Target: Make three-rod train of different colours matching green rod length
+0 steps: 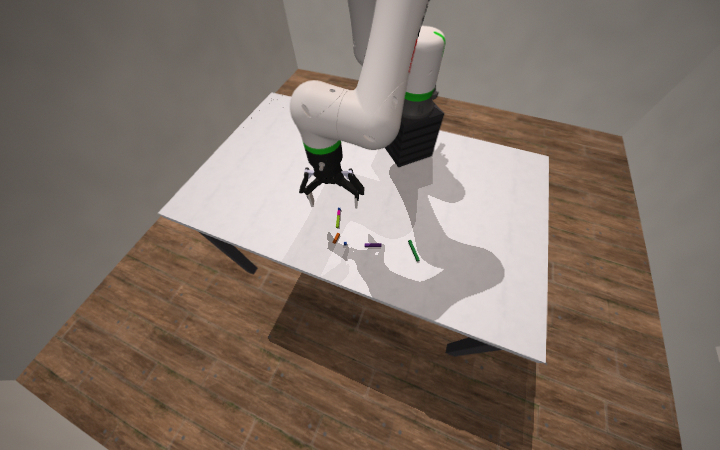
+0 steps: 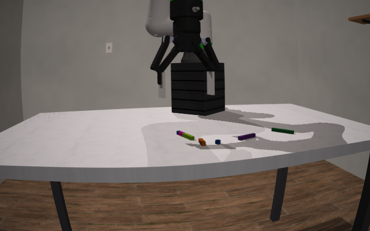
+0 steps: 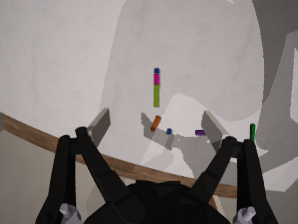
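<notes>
A lime rod (image 1: 337, 221), a magenta rod (image 1: 338, 213) and a small blue rod (image 1: 339, 209) lie end to end in one line on the white table. The line also shows in the exterior view, from the lime rod (image 2: 188, 136) to the small blue rod, and in the wrist view (image 3: 156, 86). The green rod (image 1: 413, 251) lies apart to the right, also seen in the exterior view (image 2: 282, 130). My gripper (image 1: 333, 200) hangs wide open and empty well above the table, over the line's far end; it also shows in the exterior view (image 2: 186, 88).
An orange rod (image 1: 335, 238) lies just beyond the lime end of the line. A second blue rod (image 1: 345, 244) and a purple rod (image 1: 373, 245) lie between it and the green rod. The arm's black base (image 2: 197, 88) stands at the back of the table.
</notes>
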Robot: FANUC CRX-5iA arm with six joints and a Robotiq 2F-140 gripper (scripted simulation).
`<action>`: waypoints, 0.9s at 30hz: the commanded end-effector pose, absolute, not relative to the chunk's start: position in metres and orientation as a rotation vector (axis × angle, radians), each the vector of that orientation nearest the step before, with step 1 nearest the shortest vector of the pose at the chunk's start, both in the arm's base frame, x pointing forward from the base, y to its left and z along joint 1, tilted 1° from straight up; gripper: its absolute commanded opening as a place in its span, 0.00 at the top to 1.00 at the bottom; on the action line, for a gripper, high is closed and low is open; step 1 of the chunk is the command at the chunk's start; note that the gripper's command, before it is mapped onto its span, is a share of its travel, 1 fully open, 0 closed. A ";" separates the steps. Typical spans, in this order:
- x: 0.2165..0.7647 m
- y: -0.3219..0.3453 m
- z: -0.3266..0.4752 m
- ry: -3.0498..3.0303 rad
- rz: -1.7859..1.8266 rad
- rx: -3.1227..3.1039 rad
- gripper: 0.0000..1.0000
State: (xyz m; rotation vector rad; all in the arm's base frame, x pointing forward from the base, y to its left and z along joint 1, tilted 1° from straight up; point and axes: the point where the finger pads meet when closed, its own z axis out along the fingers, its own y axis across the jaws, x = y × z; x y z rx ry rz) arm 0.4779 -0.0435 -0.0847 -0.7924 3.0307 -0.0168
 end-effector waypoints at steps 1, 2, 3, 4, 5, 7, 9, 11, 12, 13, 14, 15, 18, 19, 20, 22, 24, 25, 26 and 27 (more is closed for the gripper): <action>0.478 -0.044 -0.085 3.030 -0.017 -0.792 0.00; 0.478 -0.044 -0.084 3.030 -0.017 -0.792 0.00; 0.478 -0.044 -0.084 3.030 -0.017 -0.792 0.00; 0.478 -0.044 -0.083 3.030 -0.017 -0.792 0.00; 0.478 -0.044 -0.082 3.030 -0.017 -0.792 0.00; 0.478 -0.043 -0.079 3.030 -0.017 -0.792 0.00; 0.478 -0.043 -0.073 3.030 -0.017 -0.792 0.00; 0.478 -0.043 -0.070 3.030 -0.017 -0.792 0.00; 0.478 -0.043 -0.070 3.030 -0.017 -0.792 0.00; 0.478 -0.043 -0.066 3.030 -0.017 -0.792 0.00; 0.478 -0.043 -0.062 3.030 -0.017 -0.792 0.00; 0.478 -0.043 -0.058 3.030 -0.017 -0.792 0.00; 0.478 -0.043 -0.044 3.030 -0.017 -0.792 0.00; 0.478 -0.043 -0.039 3.030 -0.017 -0.792 0.00; 0.477 -0.043 -0.035 3.030 -0.017 -0.792 0.00; 0.477 -0.043 -0.026 3.030 -0.017 -0.792 0.00; 0.477 -0.043 -0.019 3.030 -0.017 -0.792 0.00; 0.477 -0.043 -0.016 3.030 -0.017 -0.792 0.00; 0.477 -0.043 -0.014 3.030 -0.017 -0.792 0.00; 0.477 -0.043 -0.012 3.030 -0.017 -0.792 0.00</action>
